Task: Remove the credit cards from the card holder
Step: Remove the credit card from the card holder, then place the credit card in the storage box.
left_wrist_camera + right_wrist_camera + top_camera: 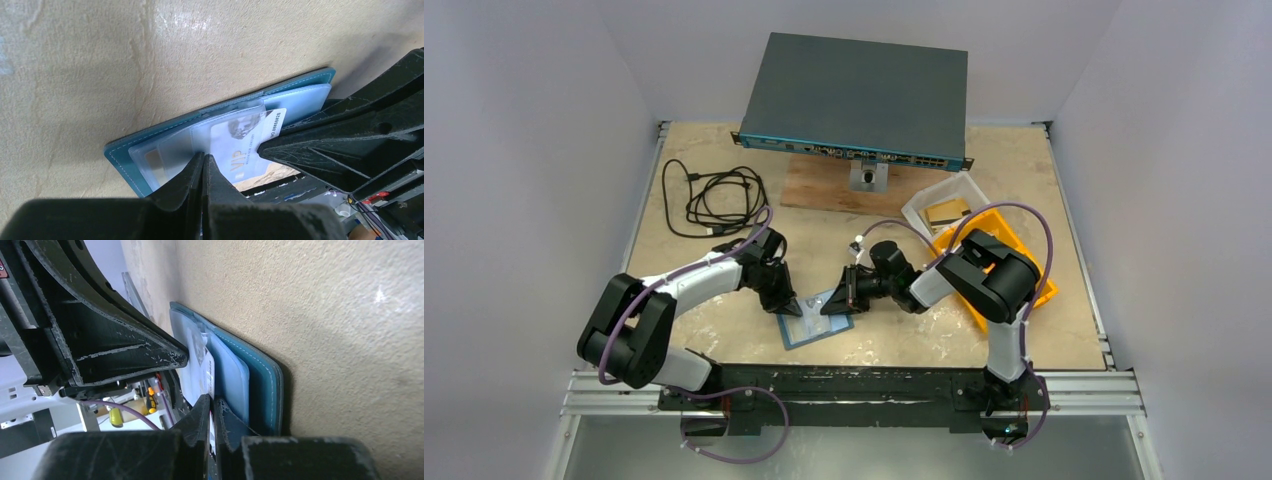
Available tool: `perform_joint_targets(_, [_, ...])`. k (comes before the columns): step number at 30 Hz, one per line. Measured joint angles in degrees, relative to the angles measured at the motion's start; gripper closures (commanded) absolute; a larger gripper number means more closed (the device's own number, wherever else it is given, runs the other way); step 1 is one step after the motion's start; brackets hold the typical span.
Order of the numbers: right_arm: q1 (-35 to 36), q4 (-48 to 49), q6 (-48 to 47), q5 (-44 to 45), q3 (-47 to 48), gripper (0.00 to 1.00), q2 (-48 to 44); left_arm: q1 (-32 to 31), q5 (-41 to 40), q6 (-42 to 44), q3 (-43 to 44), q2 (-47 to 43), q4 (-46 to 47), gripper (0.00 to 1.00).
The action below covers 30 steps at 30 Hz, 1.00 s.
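The left fingers (pixel 187 182) are clenched on nothing, tips pressing the open card holder (pixel 117 150), while the right fingers (pixel 195 422) seem pinched on the edge of the VIP card (pixel 240 145), which peeks from its clear pocket. The holder lies on the tabletop (pixel 75 75), lower centre of the overhead view. By my reading no card is fully out yet, and a second card (pixel 152 160) is pocketed too.

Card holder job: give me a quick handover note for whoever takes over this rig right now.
The left claw is shut, tips pressed on the clear pockets.
The right claw is shut, seemingly pinching the VIP card by its edge.
The card holder lies open on the table between the arms. A second card sits in another pocket.
Done: holder opened, VIP card partway out.
Left: pull it free, then the other.
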Motion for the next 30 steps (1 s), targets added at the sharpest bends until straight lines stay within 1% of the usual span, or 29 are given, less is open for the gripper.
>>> perform_joint_targets(4, [-0.3,-1.4,-0.6,0.9,-0.9,1.00,-1.7,-0.1,-0.2,0.0,0.0,0.0,-0.1,1.00])
perform_joint_targets(9, [-1.6,-4.7,-2.2,2.7,-3.6,1.00,-6.9,-0.1,-0.3,-0.1,0.0,0.0,-0.1,1.00])
perform_joint_targets(15, [-2.5,-8.0,-3.7,4.2,-5.3,1.00,-10.5,-0.1,-0.3,0.0,0.0,-0.2,0.0,1.00])
perform_joint_targets(26, [-3.5,-23.7,-7.9,10.7,-4.7,1.00,-24.3,-1.2,-2.0,1.3,0.4,-1.9,-0.9,1.00])
perform_joint_targets(27, [-3.6,-25.4,-8.3,11.3,-4.2,1.00,-25.6,-1.3,-2.3,1.6,0.8,-2.0,-1.4,0.99])
perform_joint_targets(30, [-4.4,-29.8,-9.2,13.0,-3.3,1.00,-29.6,-1.7,-2.6,2.2,2.6,-3.3,-3.0,0.81])
